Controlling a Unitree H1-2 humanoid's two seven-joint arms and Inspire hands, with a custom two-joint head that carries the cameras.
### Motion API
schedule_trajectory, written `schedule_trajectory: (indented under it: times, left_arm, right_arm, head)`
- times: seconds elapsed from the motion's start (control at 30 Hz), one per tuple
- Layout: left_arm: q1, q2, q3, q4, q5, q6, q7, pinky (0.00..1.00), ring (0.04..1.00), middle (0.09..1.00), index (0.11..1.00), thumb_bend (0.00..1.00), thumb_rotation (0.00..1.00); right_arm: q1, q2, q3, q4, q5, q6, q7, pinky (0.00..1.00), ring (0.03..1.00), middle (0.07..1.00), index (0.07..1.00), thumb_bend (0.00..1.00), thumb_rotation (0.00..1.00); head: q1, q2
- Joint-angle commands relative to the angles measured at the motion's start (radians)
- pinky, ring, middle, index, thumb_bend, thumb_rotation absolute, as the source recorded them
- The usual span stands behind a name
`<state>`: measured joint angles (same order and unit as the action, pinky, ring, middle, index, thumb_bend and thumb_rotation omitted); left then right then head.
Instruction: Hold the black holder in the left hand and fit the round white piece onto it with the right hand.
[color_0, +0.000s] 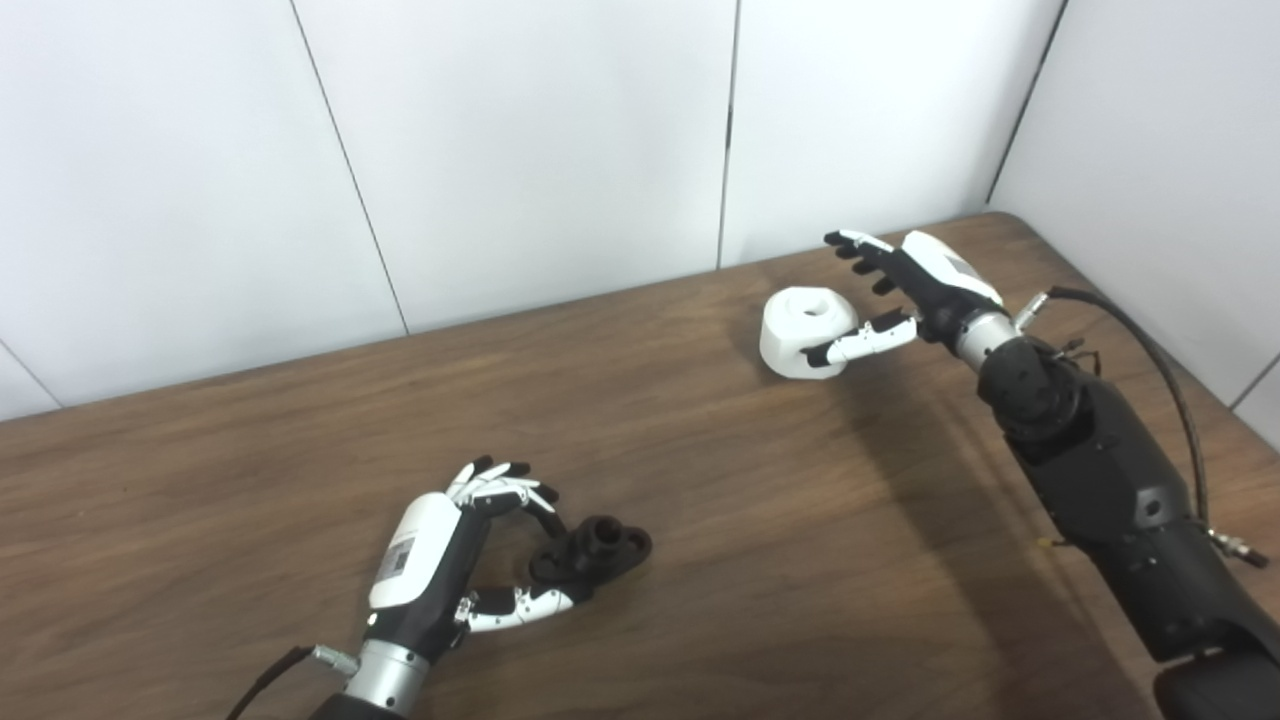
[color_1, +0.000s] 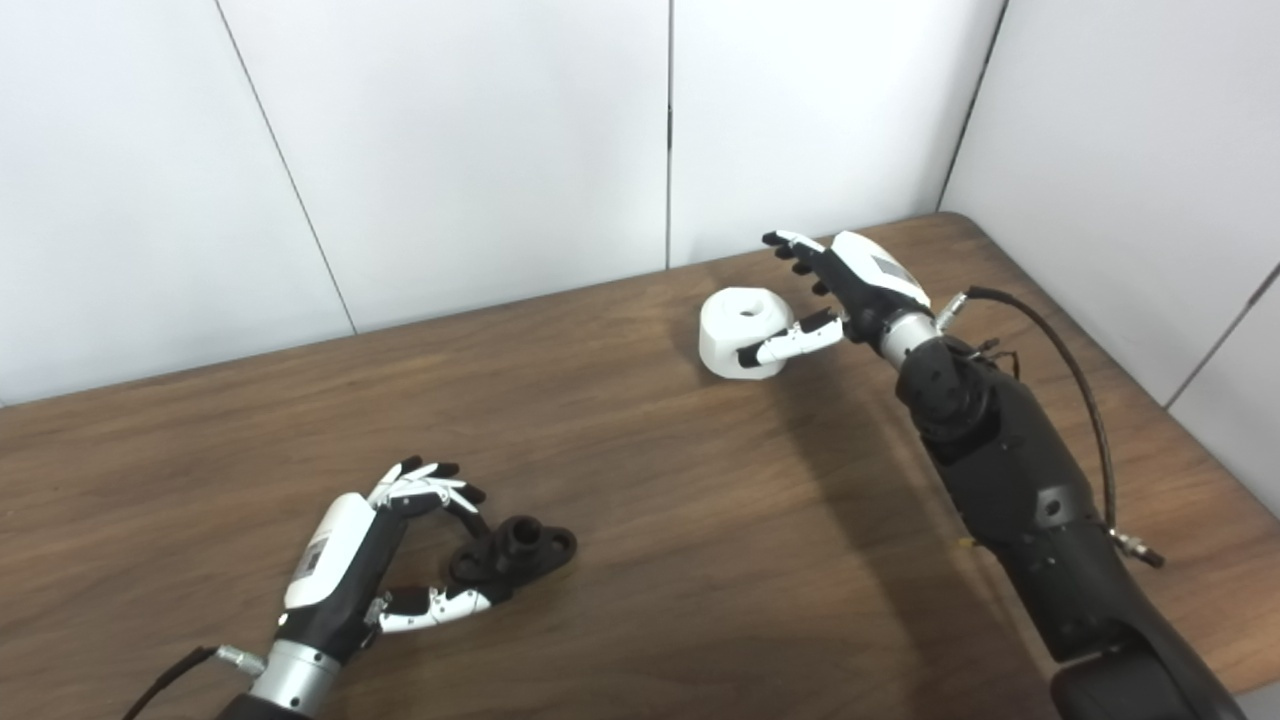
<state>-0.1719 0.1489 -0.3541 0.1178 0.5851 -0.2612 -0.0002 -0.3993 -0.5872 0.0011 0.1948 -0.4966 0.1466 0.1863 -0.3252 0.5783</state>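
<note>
Where seen from the left eye: left hand (color_0: 455, 555) low at left on the dark wood-grain table (color_0: 700, 560), fingers (color_0: 505, 490) curled over and thumb reaching under the near end of the small black plastic holder (color_0: 592, 550), loosely cupping it; firm grasp or mere contact cannot be told, holder resting on the wood. Right hand (color_0: 905, 290) far right, fingers spread and released, thumb tip touching the near side of the round white plastic piece (color_0: 806, 331), upper fingers apart from it above its far side. White piece upright on the table near the back edge, well apart from the holder. Plain white panelled walls (color_0: 540, 150) behind and at right.

From the right eye: same layout, shifted leftward. Holder (color_1: 515, 548) with round socket visible; more of the table's right edge and the right arm's black cable (color_1: 1075, 380) shown.
</note>
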Motion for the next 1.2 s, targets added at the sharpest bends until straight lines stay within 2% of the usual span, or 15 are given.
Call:
schedule_trajectory:
  times: [0.0, 0.17, 0.43, 0.67, 0.77, 0.8, 0.87, 0.9, 0.93, 1.03, 1.17]
  left_arm:
    - [0.042, 0.006, -0.004, 0.04, -0.006, -0.023, 0.012, 0.98, 0.867, 0.709, 0.484, 0.52, 0.06]
    - [0.044, 0.007, -0.006, 0.041, 0.0, -0.026, 0.019, 0.97, 0.864, 0.706, 0.484, 0.52, 0.06]
    - [0.046, 0.003, -0.006, 0.036, 0.004, -0.015, 0.018, 0.97, 0.869, 0.71, 0.484, 0.52, 0.05]
    - [0.048, 0.001, -0.005, 0.033, 0.013, -0.02, 0.025, 0.96, 0.866, 0.707, 0.484, 0.52, 0.05]
    - [0.051, -0.001, -0.006, 0.023, 0.013, -0.009, 0.018, 0.97, 0.868, 0.709, 0.484, 0.52, 0.05]
    - [0.052, -0.001, -0.005, 0.022, 0.013, -0.008, 0.018, 0.96, 0.868, 0.71, 0.484, 0.52, 0.05]
    - [0.053, -0.001, -0.003, 0.024, 0.013, -0.014, 0.024, 0.95, 0.866, 0.708, 0.484, 0.52, 0.05]
    - [0.054, 0.0, -0.002, 0.023, 0.013, -0.015, 0.025, 0.95, 0.865, 0.705, 0.484, 0.52, 0.05]
    - [0.055, 0.001, -0.001, 0.023, 0.013, -0.017, 0.026, 0.95, 0.865, 0.705, 0.484, 0.52, 0.05]
    - [0.056, 0.003, 0.001, 0.023, 0.012, -0.022, 0.027, 0.95, 0.864, 0.704, 0.484, 0.52, 0.05]
    - [0.055, 0.003, 0.004, 0.023, 0.009, -0.025, 0.028, 0.94, 0.862, 0.703, 0.484, 0.52, 0.05]
  right_arm:
    - [-0.029, -0.021, -0.004, -0.014, 0.002, -0.028, -0.032, 0.75, 0.847, 0.882, 0.889, 1.0, 0.44]
    - [-0.025, -0.013, 0.008, 0.01, 0.009, -0.059, -0.057, 0.74, 0.831, 0.861, 0.859, 1.0, 0.4]
    - [-0.023, 0.012, 0.015, 0.004, 0.006, -0.031, -0.077, 0.67, 0.786, 0.817, 0.81, 0.98, 0.38]
    - [-0.022, 0.032, 0.024, 0.042, 0.006, -0.095, -0.127, 0.63, 0.71, 0.731, 0.733, 0.91, 0.29]
    - [-0.024, 0.034, 0.037, 0.084, -0.008, -0.167, -0.176, 0.53, 0.605, 0.644, 0.658, 0.84, 0.18]
    - [-0.026, 0.033, 0.043, 0.099, -0.016, -0.191, -0.195, 0.49, 0.554, 0.597, 0.559, 0.65, 0.15]
    - [-0.026, 0.034, 0.05, 0.124, -0.029, -0.224, -0.23, 0.43, 0.496, 0.543, 0.506, 0.55, 0.13]
    - [-0.026, 0.035, 0.051, 0.131, -0.03, -0.233, -0.242, 0.39, 0.456, 0.493, 0.512, 0.53, 0.05]
    - [-0.024, 0.037, 0.05, 0.131, -0.03, -0.236, -0.25, 0.37, 0.436, 0.472, 0.519, 0.53, 0.03]
    - [-0.017, 0.043, 0.045, 0.129, -0.022, -0.238, -0.265, 0.33, 0.393, 0.443, 0.535, 0.52, 0.0]
    - [-0.015, 0.043, 0.041, 0.126, -0.011, -0.236, -0.269, 0.33, 0.392, 0.441, 0.536, 0.52, 0.0]
  head:
    - [0.0, 0.003]
    - [0.001, 0.004]
    - [0.015, 0.006]
    - [0.028, 0.012]
    - [0.033, 0.012]
    - [0.033, 0.012]
    - [0.033, 0.012]
    - [0.034, 0.015]
    - [0.033, 0.017]
    - [0.032, 0.019]
    - [0.032, 0.019]
